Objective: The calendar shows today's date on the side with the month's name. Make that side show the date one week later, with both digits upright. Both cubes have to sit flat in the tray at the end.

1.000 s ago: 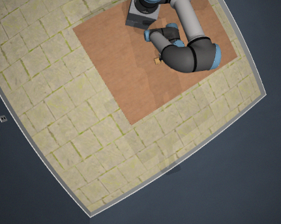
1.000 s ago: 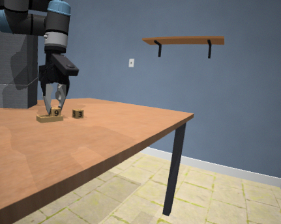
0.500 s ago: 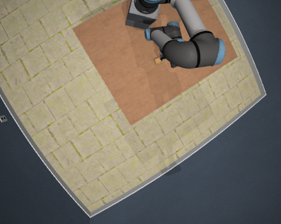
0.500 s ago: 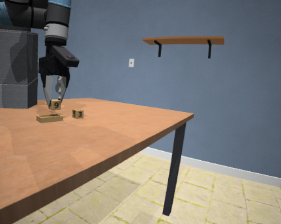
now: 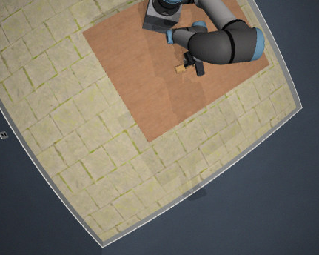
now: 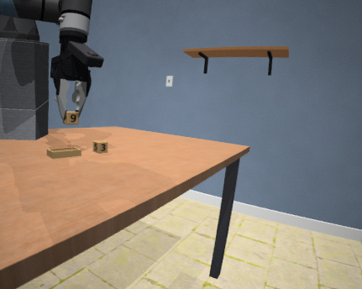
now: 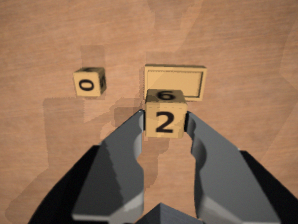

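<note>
My gripper [image 6: 71,112] [image 7: 163,112] is shut on a wooden cube [image 6: 73,118] [image 7: 165,124], held in the air above the tray's level. This cube shows a 9 in the exterior view; in the wrist view it shows a 2 and, on the adjoining face, a 6. The wooden tray [image 6: 64,154] [image 7: 175,67] lies on the table; no cube shows in it, though the held cube hides its lower left part in the wrist view. The other cube [image 6: 100,147] [image 7: 86,85] sits beside it, showing 5 and 3 in the exterior view and a sideways 0 on top. No month name is readable.
The robot's base block [image 6: 18,88] [image 5: 160,22] stands at the table's back edge. The arm [image 5: 215,46] covers part of the work area in the top view. A wall shelf [image 6: 240,51] hangs well away from the table [image 6: 127,168].
</note>
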Controlling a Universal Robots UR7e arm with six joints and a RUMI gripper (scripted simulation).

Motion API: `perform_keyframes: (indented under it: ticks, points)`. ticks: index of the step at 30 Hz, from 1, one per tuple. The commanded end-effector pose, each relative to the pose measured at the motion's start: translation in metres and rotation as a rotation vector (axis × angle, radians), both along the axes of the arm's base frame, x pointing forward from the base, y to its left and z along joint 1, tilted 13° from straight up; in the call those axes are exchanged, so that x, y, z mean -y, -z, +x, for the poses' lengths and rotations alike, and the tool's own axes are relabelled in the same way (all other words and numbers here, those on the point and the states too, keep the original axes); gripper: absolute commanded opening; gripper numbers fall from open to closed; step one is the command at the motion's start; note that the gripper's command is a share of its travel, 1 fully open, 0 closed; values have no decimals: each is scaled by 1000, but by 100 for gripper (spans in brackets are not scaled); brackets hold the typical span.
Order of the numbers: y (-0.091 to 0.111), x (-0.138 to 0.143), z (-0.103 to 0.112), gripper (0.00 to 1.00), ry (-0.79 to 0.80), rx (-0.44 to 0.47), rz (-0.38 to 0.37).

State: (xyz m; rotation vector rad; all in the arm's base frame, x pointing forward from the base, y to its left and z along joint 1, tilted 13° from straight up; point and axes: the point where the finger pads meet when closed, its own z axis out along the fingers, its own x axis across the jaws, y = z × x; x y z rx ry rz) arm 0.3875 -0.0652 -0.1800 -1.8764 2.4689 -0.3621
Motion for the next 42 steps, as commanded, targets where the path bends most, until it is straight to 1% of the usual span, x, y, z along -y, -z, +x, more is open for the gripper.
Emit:
perform_keyframes:
  ticks: [1,6,12,26,29,33,40,42]
  points:
    - [-16,-5,-4,11,-2,-7,3]
    - [-23,-6,-5,11,-2,-7,3]
    - [-26,-6,-5,11,-1,-6,2]
    - [-27,-6,-5,11,-1,-6,2]
    - [-27,-1,-5,11,1,-6,3]
    - [-28,17,-8,11,1,-7,5]
    - [-31,75,-22,11,2,-8,6]
    - [-31,75,-22,11,2,-8,6]
